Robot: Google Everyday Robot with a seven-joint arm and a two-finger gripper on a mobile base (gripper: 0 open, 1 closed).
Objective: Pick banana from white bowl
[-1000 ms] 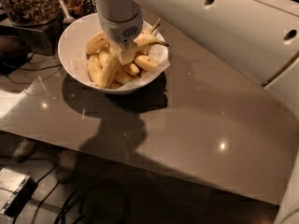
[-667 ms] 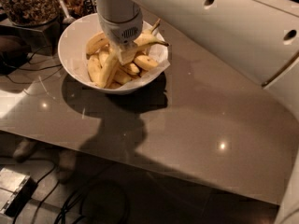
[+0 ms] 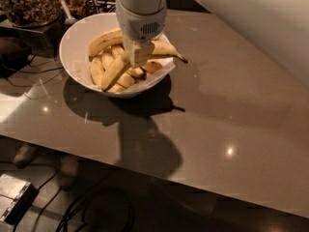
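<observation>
One gripper (image 3: pixel 136 57), shut on a banana, is just above the white bowl (image 3: pixel 76 42) on a glossy tabletop (image 3: pixel 231 105).

banana (image 3: pixel 164 48) in hand, hand (image 3: pixel 135 58) over bowl

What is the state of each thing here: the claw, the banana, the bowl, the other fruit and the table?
claw: shut on a banana, just above the bowl
banana: held in the claw, dark-tipped stem poking over the right rim
white bowl: upright on the table, holding several bananas
other bananas: unpeeled, piled in the bowl
table: bears the bowl
</observation>
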